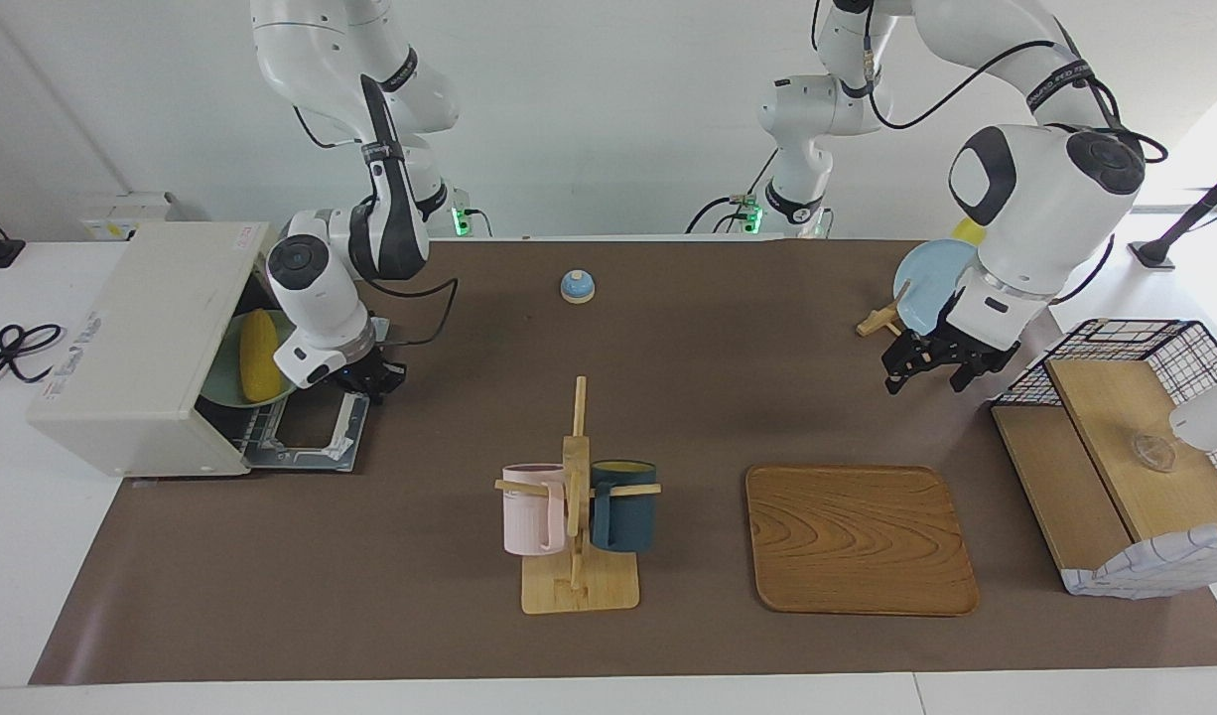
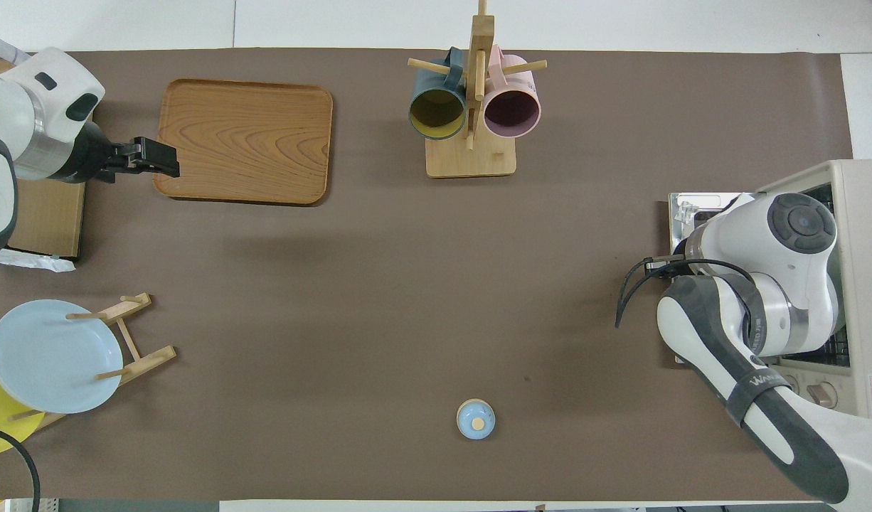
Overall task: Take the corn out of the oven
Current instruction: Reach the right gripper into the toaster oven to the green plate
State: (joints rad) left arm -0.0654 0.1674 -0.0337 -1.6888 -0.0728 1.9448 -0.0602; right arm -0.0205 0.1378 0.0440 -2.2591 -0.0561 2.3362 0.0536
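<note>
The oven is shown at the right arm's end of the table, with its drop-down door lowered flat onto the brown mat. Inside the opening, the corn is seen lying on a pale green plate that rests in the oven's mouth. The right gripper is positioned low over the open door, just beside the plate's edge; whether it is open or closed cannot be told. The left gripper is held in the air near the black wire basket at the left arm's end, and it is wide open. A wooden tray and a mug rack carrying a pink mug and a dark blue mug are placed along the table edge farthest from the robots. A small blue bell is seen near the robots, and a light blue plate is propped in a wooden stand beside the left arm.
</note>
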